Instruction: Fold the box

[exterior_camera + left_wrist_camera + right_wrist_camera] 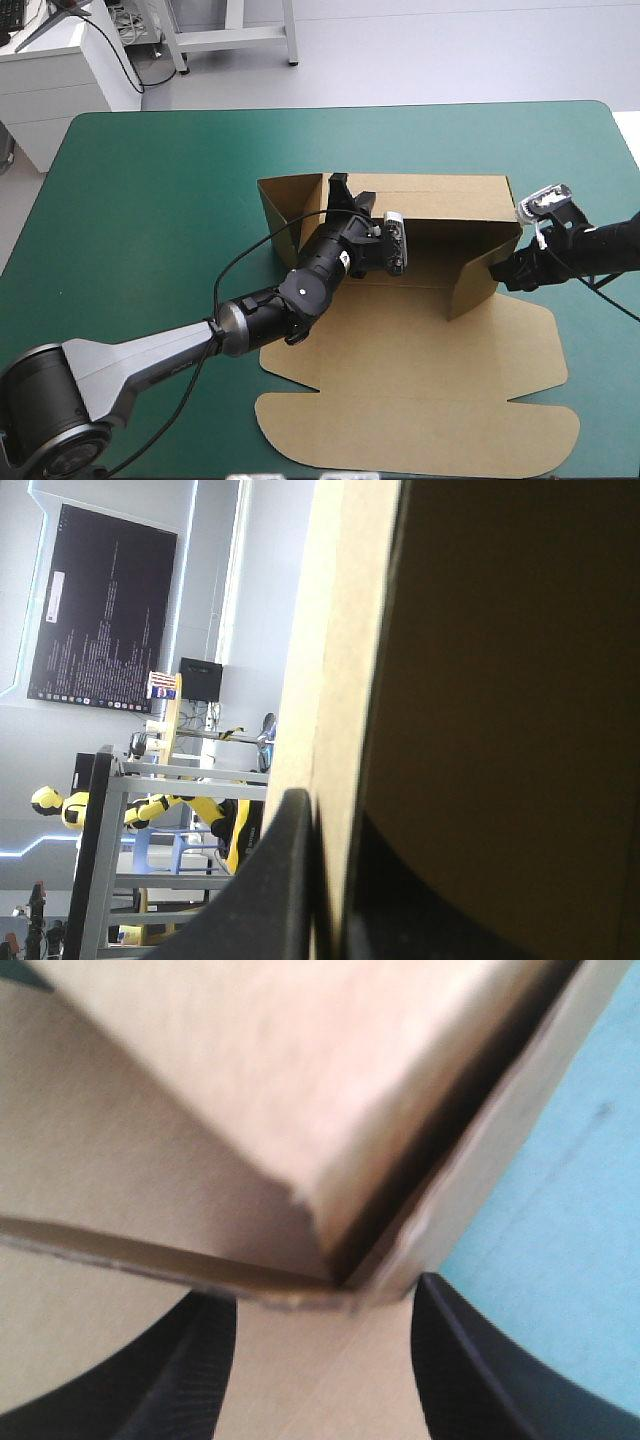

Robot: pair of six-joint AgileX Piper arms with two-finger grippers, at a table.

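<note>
Standing a little right of the middle of the teal-green cover (pixel 150 200), the brown box (pixel 400 350) is found half formed. Its far wall (pixel 440 200) and two side walls are raised, while the wide near panels (pixel 420 430) lie flat toward the robot.

The far wall is pinched near its left end by the left gripper (pixel 341 190). In the left wrist view the pale edge of the board is seen clamped between the two black fingers (pixel 275 880), one on each face. By this hold the wall is probably kept upright, so that it does not fall back while the other arm works.

The right gripper (pixel 503 272) is placed low beside the right side wall (pixel 475 285), at its outer face. Its fingers (pixel 175 1380) stand well apart and nothing is gripped (only flat board is seen between them, with a corner of the box just ahead). It is judged that this side wall is to be pushed or tucked inward next.

As for the edges, the right side wall is not square to the far wall, and the left side wall (pixel 285 215) is splayed outward too. Much open cover is left beyond the box and on its left. Less is left on the right, where the table's edge is near the right arm. The near panels reach close to the table's near edge, so little room is given there.
</note>
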